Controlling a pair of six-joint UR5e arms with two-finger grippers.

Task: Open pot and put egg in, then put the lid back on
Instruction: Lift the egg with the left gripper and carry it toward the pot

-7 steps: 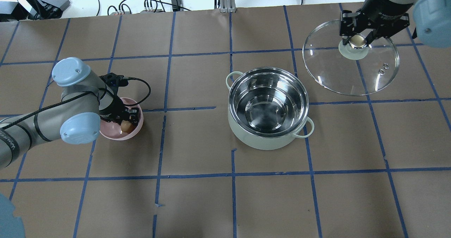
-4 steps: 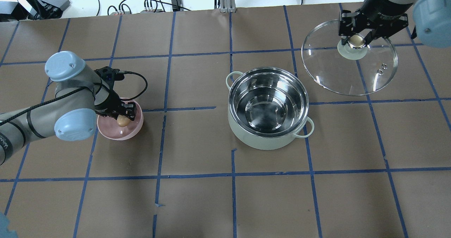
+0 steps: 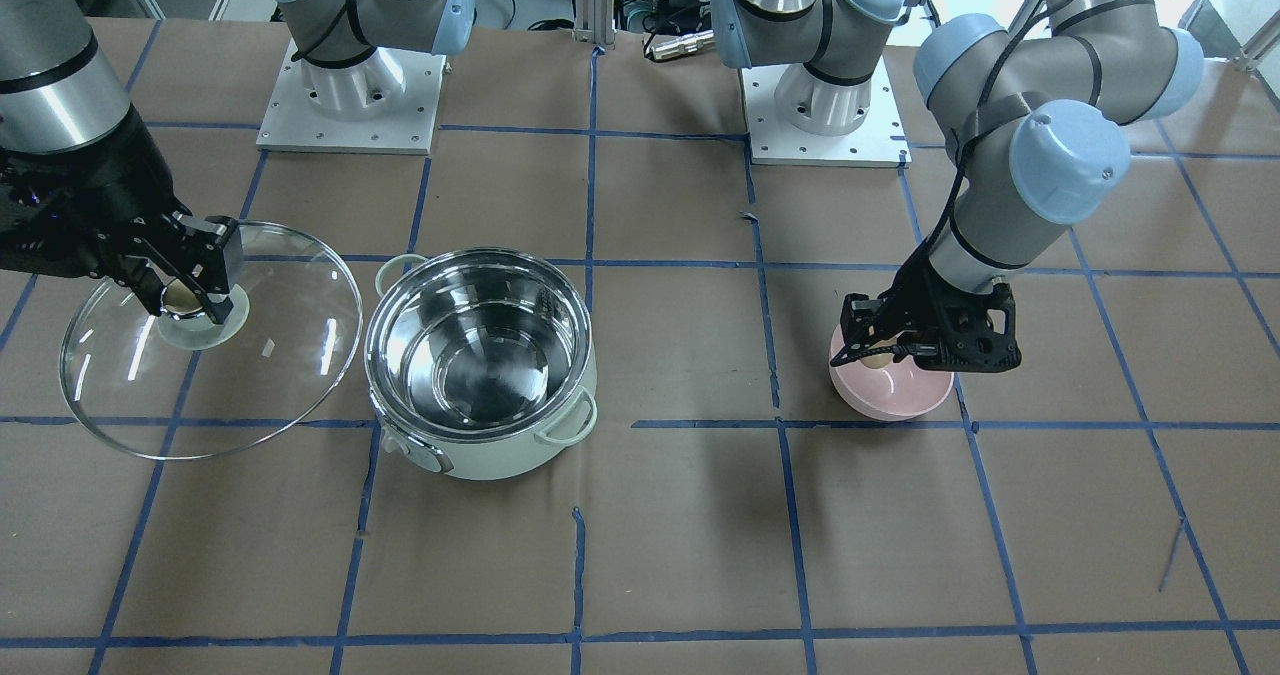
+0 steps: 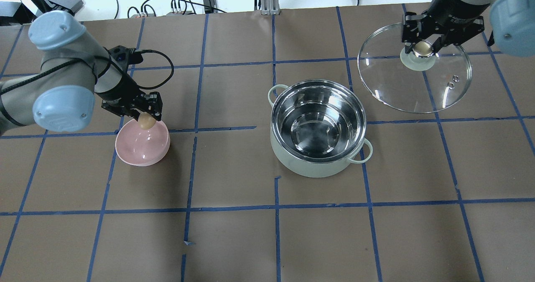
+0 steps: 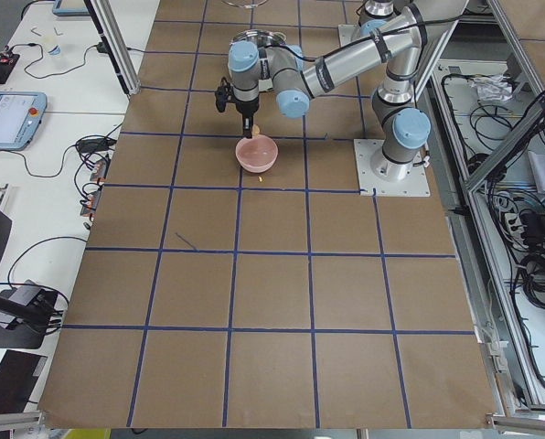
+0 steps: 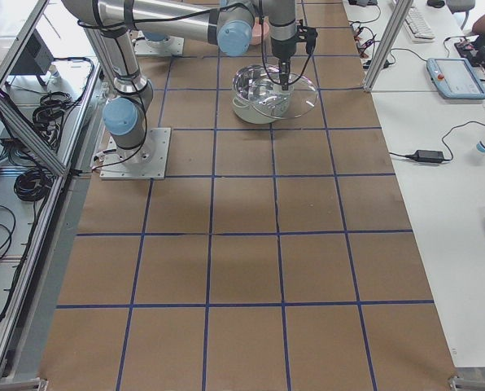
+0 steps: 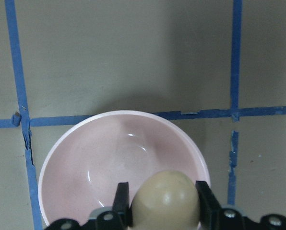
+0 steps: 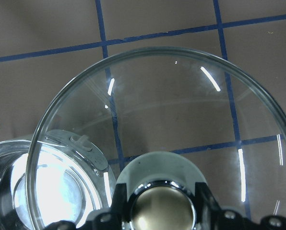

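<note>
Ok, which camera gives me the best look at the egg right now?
Left wrist-mounted: the egg fills the lower frame, clamped in the left gripper above the pink bowl. Overhead shows it small over the bowl's rim; front-facing mostly hides it behind the gripper; the side views are too distant.

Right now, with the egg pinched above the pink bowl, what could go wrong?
The egg is smooth and round, pinched only by the left fingers; it could slip out on the way to the pot. The glass lid hangs by its knob alone and might tilt or drop.
</note>
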